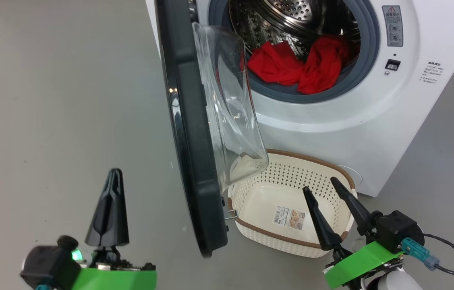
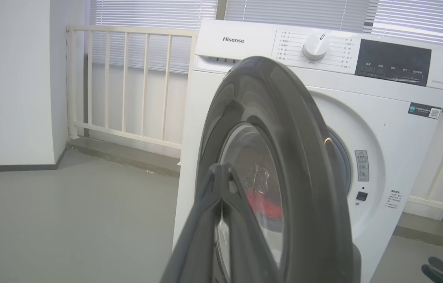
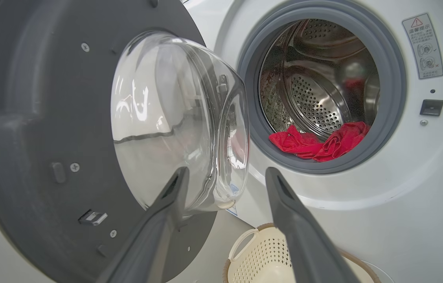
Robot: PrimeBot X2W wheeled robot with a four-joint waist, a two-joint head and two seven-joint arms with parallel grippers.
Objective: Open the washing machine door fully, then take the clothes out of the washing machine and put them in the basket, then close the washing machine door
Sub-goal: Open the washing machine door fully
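Red clothes [image 1: 299, 66] in drum [image 1: 291, 14], door [image 1: 188, 141] standing open

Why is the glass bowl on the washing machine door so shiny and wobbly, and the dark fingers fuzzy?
Right wrist view: curved glass of the washing machine door catches white reflections and bends what's behind it; the near fingers are out of focus. Left wrist view: the shut fingers and door rim blur, close to the lens. Head view: sharp, one small glint on the rim.
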